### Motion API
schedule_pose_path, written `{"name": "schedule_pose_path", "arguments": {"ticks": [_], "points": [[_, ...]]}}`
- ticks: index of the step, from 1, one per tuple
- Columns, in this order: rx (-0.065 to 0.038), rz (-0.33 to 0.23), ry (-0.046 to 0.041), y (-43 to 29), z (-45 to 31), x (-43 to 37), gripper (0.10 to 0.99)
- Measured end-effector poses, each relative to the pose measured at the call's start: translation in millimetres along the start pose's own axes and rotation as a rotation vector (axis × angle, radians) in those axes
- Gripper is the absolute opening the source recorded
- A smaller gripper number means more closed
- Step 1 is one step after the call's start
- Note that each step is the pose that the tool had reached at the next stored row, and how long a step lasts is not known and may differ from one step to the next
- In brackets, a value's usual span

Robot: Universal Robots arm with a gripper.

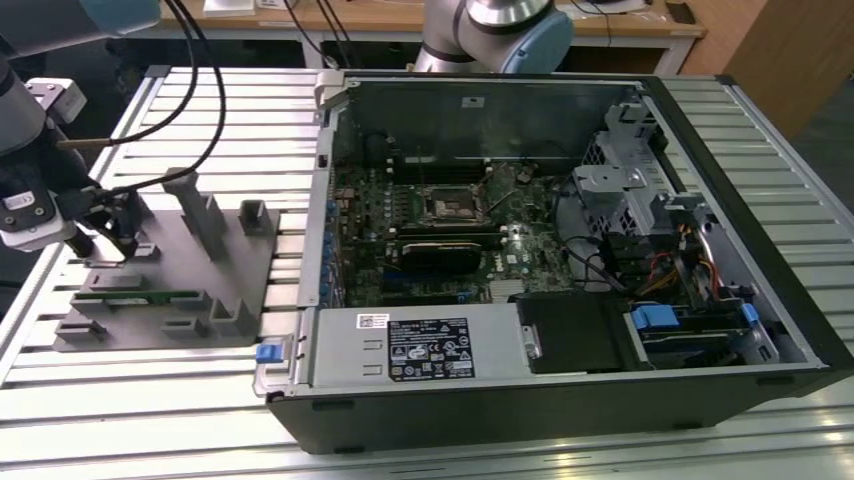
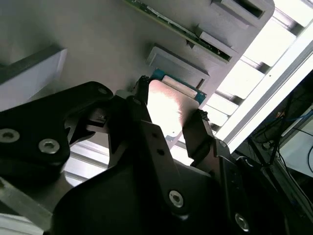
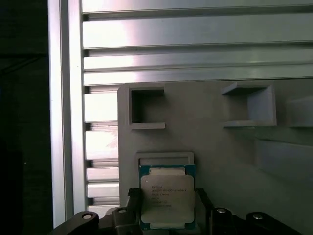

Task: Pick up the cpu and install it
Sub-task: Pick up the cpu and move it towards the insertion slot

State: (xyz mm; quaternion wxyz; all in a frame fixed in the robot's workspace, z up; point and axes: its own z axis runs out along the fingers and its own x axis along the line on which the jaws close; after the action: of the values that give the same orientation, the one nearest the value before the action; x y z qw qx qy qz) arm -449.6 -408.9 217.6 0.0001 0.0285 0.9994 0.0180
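At nine o'clock from the open computer case, the gripper clamps the cpu by its edges on the grey tray.

We see a table of silvery aluminium slats with dark gaps between them. Two things lie directly on it: a flat grey tray with raised posts and pockets, towards the exterior view's left, and an open black computer case lying on its side just beside the tray, towards the exterior view's right. In the first wrist view we see the tray's edge resting over the bright slats.
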Motion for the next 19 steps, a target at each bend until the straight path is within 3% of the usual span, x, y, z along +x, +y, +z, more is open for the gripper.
{"name": "schedule_pose_path", "arguments": {"ticks": [7,19], "points": [[0.000,0.000,0.0003,0.0,-2.0,0.3,0.533],[0.000,0.000,0.0000,0.5,-16.0,0.4,0.533]]}}
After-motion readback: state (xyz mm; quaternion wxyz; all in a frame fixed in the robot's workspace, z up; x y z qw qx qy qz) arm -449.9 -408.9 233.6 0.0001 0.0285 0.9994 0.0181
